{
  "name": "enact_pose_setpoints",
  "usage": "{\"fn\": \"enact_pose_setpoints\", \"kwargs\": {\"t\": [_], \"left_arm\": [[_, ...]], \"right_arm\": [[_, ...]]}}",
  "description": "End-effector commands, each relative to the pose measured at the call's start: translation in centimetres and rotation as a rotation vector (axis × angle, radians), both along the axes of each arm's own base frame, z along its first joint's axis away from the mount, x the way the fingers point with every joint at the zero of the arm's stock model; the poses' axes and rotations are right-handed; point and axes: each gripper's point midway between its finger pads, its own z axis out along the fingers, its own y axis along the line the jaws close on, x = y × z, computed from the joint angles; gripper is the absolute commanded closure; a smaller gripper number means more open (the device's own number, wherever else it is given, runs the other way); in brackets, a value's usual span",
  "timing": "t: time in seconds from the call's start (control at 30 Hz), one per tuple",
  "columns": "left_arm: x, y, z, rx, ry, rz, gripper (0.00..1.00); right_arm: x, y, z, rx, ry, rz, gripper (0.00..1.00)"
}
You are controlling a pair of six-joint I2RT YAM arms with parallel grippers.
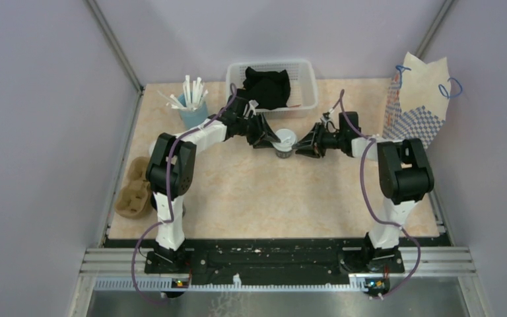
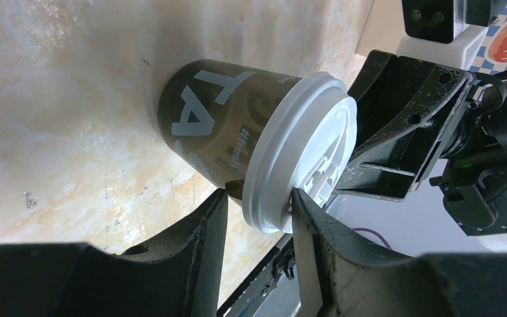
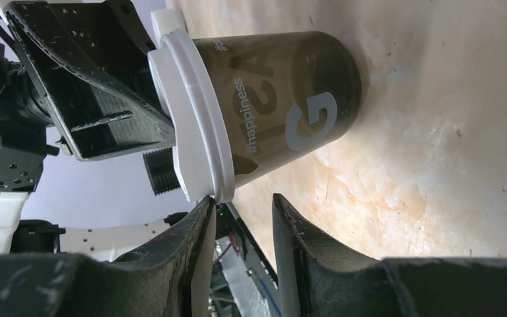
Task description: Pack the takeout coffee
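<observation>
Grey walls hem the beige marbled desk (image 1: 270,198), which lies bare toward its near edge. Near the back edge, before a white plastic basket (image 1: 304,99), stands a dark brown paper cup with white lid (image 1: 284,142), printed "#fresh" and "#happiness". Its lid rim is pinched by the left claw (image 2: 261,201); the right claw (image 3: 241,201) hangs released beside it. At the left edge lies a brown moulded-pulp carrier (image 1: 132,188).

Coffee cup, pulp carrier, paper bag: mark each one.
coffee cup (image 2: 204,125), left wrist view, on its dark printed side.
pulp carrier (image 1: 129,193), top view, on its brown body.
paper bag (image 1: 417,122), top view, on its checked front.
</observation>
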Motion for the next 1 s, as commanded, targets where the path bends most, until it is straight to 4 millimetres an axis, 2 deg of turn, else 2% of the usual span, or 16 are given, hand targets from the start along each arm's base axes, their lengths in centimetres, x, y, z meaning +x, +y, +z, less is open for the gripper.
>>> {"fn": "enact_pose_setpoints", "kwargs": {"t": [0.0, 0.1, 0.23, 0.3, 0.37, 0.7, 0.77, 0.9, 0.97], "left_arm": [[0.0, 1.0, -3.3, 0.088, 0.042, 0.016, 0.54], [0.1, 0.8, -2.7, 0.079, 0.030, 0.011, 0.54], [0.4, 0.4, -1.5, 0.056, 0.014, -0.002, 0.51], [0.5, 0.2, -1.0, 0.042, 0.006, -0.009, 0.47], [0.8, 0.0, -0.1, 0.027, -0.012, -0.019, 0.42], [1.6, 0.7, 3.3, -0.061, -0.070, -0.037, 0.14], [2.1, 1.0, 3.4, -0.083, -0.076, -0.030, 0.09], [3.5, 1.0, 2.6, -0.064, -0.076, -0.015, 0.14], [3.8, 0.7, 1.2, -0.067, -0.050, -0.013, 0.19]], "right_arm": [[0.3, -2.3, -6.9, -0.219, 0.085, -0.075, 0.66], [0.5, -1.5, -3.8, -0.159, 0.038, -0.034, 0.64], [1.1, -2.1, 0.7, -0.086, -0.027, -0.042, 0.60], [1.3, -2.4, 1.9, -0.033, -0.019, -0.040, 0.59], [2.0, -2.3, 3.1, -0.023, -0.060, -0.025, 0.53], [4.1, -1.5, 4.0, -0.007, -0.109, 0.026, 0.31], [4.3, -0.9, 3.9, -0.011, -0.106, 0.049, 0.30], [5.0, -0.3, 2.9, -0.026, -0.097, 0.054, 0.30], [5.4, -0.3, 1.7, -0.030, -0.080, 0.050, 0.33]]}}
